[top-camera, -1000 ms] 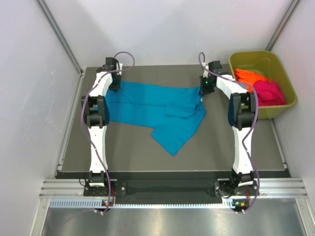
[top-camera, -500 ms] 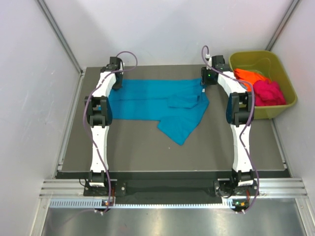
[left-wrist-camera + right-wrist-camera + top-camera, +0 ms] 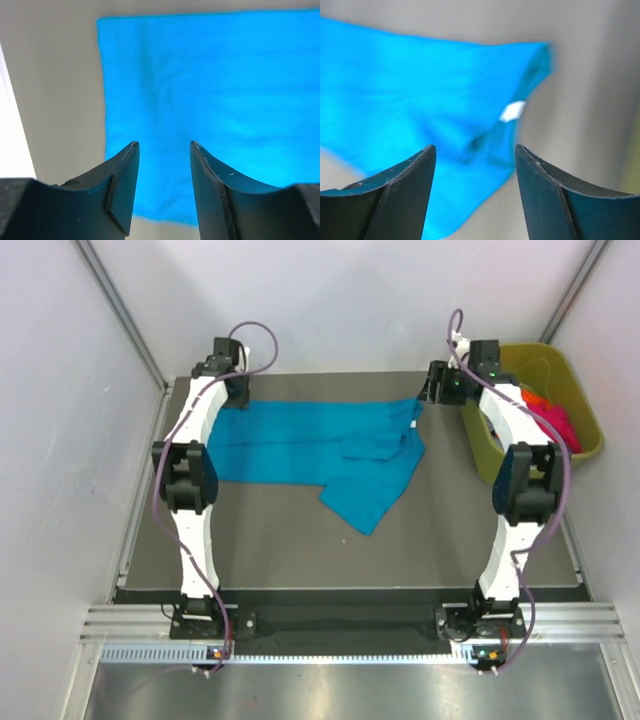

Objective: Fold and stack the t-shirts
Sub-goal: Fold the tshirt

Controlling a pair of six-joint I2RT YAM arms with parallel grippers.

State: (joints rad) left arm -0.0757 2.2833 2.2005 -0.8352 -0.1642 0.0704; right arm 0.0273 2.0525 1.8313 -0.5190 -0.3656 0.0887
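Left gripper (image 3: 162, 145) jaws are seen parted, nothing held. Right gripper (image 3: 475, 147) jaws are parted wider, also empty. Under both, the teal t-shirt (image 3: 320, 445) is laid flat and smooth along the far side of the grey table (image 3: 300, 540), a soft flap trailing nearer, white label (image 3: 512, 111) shown. The orange t-shirt (image 3: 533, 400) and pink t-shirt (image 3: 562, 425) are bunched in the green plastic tub (image 3: 520, 348), partly hidden by the right arm.

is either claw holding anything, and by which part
Nothing is held: the left claw and right claw both stand open above the teal-blue cloth t-shirt.
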